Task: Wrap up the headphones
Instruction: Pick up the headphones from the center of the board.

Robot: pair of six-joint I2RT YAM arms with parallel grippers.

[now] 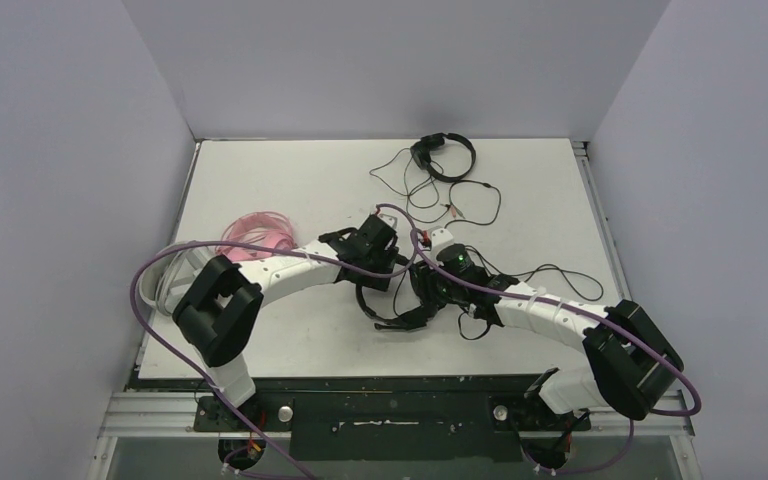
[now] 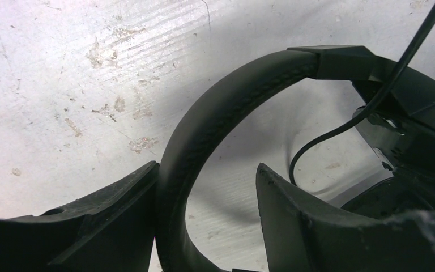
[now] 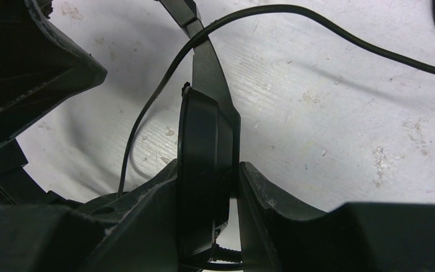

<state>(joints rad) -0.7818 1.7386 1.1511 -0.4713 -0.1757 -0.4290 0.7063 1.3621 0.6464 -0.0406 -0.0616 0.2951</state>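
Jaws of the left pincer [image 2: 207, 169] stand open around the headband [image 2: 221, 102] of a thin black headset [image 1: 397, 300] in the middle of the surface [image 1: 290, 180], with only one finger touching it. The right pincer [image 3: 208, 165] is clamped on the ear cup [image 3: 201, 124] of the same headset.

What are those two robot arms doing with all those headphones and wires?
They are working on one black headset mid-table. The right gripper pinches its earcup, while the left gripper straddles the headband, jaws not closed on it. Its cable lies loose. Another black headset and a coiled pink cable wait aside.
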